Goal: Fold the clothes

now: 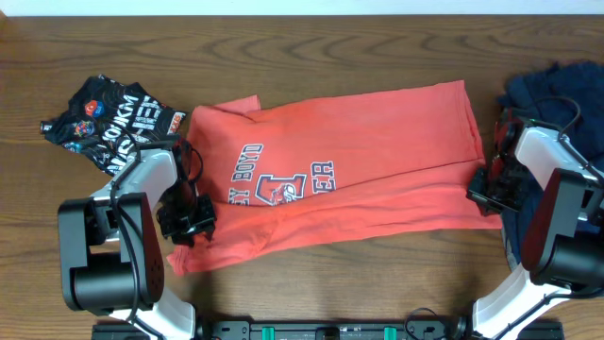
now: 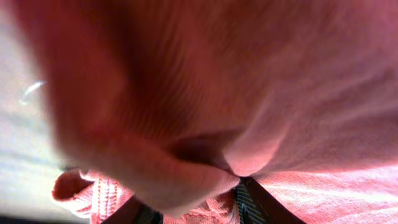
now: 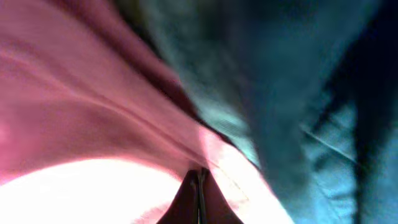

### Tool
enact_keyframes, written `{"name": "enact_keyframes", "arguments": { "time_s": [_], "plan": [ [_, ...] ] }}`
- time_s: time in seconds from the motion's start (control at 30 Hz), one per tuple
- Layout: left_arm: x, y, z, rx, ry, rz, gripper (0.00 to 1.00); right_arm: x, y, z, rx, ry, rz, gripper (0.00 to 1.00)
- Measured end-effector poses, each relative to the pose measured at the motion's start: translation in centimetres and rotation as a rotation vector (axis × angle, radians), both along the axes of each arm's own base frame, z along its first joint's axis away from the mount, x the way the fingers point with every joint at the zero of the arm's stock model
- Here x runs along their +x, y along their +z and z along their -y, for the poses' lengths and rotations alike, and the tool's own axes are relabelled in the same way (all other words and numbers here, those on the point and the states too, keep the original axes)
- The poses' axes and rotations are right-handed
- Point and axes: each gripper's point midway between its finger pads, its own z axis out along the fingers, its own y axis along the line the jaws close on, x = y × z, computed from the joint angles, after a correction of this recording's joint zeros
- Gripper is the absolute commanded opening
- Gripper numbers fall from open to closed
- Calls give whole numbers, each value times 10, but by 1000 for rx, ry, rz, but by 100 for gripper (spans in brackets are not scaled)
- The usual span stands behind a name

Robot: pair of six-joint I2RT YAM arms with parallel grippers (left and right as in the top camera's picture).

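Three lots of clothing lie on the brown wooden bench [image 1: 330, 38]. Across the middle, a coral-red short-sleeved T-shirt [image 1: 377, 161] is spread with its front up. Its navy-and-white chest lettering and logo [image 1: 283, 177] sit left of centre, its collar end points to the left and its hem to the right. Part of it is folded over along the near side, and a diagonal crease runs from the lettering toward the right edge.

At the far left, a crumpled black T-shirt with white and coloured print [image 1: 109, 118] lies just beside the coral one's upper sleeve. At the far right, a heap of dark navy fabric [image 1: 557, 90] is partly hidden by the right arm.

The left gripper [image 1: 186, 222] is down at the near left corner of the coral-red short-sleeved T-shirt. In the left wrist view its jaws are part open around a bunched fold of that cloth, which fills almost the whole view.

The right gripper [image 1: 489, 189] sits at the shirt's right edge, against the navy heap. In the right wrist view its jaws are pressed together on a thin edge of coral cloth, with navy fabric to the right.
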Motion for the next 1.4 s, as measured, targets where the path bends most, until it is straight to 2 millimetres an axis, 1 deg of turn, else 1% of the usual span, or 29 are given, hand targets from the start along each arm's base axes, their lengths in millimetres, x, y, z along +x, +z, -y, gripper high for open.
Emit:
{"name": "enact_keyframes", "arguments": {
  "time_s": [0.13, 0.2, 0.23, 0.3, 0.33, 0.4, 0.43, 0.47, 0.5, 0.53, 0.6, 0.67, 0.73, 0.8, 0.9, 1.0, 1.1, 1.13, 1.17, 1.27, 1.4],
  "plan": [
    [-2, 0, 0, 0, 3, -7, 40, -6, 1, 6, -10, -23, -19, 1],
    [0, 1, -1, 5, 2, 0, 43, -6, 1, 6, -12, -23, -19, 1],
    [2, 3, -1, 8, 0, 8, 46, -6, 1, 6, -11, -23, -19, 1],
    [15, 11, -3, 17, -2, 55, 57, -4, 2, 6, -9, -23, -11, 1],
    [25, 18, -5, 24, 0, 95, 64, -2, 5, 6, -8, -24, 0, 3],
    [50, 38, -7, 36, -2, 202, 86, 8, 13, 6, -6, -23, 41, 9],
    [60, 48, -8, 40, -1, 251, 93, 16, 20, 6, -2, -19, 79, 18],
    [71, 59, -9, 45, 1, 306, 94, 25, 29, 6, 4, -17, 119, 24],
    [82, 71, -10, 49, 2, 362, 94, 33, 37, 6, 9, -13, 159, 27],
    [94, 83, -10, 50, 0, 422, 96, 45, 49, 4, 27, 4, 216, 29],
    [113, 100, -8, 34, -19, 516, 100, 65, 70, 1, 51, 26, 315, 31],
    [134, 116, -4, 10, -49, 606, 98, 82, 91, -5, 87, 62, 410, 36],
    [158, 131, 2, -12, -94, 707, 98, 92, 106, -13, 132, 107, 474, 39],
    [182, 147, 10, -22, -158, 818, 98, 95, 112, -21, 174, 146, 502, 40],
    [214, 168, 23, -27, -255, 964, 98, 94, 112, -28, 219, 179, 507, 40],
    [244, 181, 37, -24, -356, 1092, 98, 93, 112, -32, 243, 197, 507, 40],
    [270, 178, 50, -20, -442, 1168, 98, 92, 113, -35, 256, 203, 505, 41],
    [279, 172, 54, -18, -469, 1182, 98, 92, 113, -36, 260, 205, 504, 40],
    [283, 167, 57, -19, -484, 1184, 98, 92, 113, -36, 262, 206, 504, 40],
    [297, 139, 64, -25, -519, 1169, 98, 90, 112, -37, 267, 209, 499, 40],
    [307, 93, 70, -30, -574, 1117, 98, 90, 112, -37, 270, 212, 498, 40]
  ]
}}
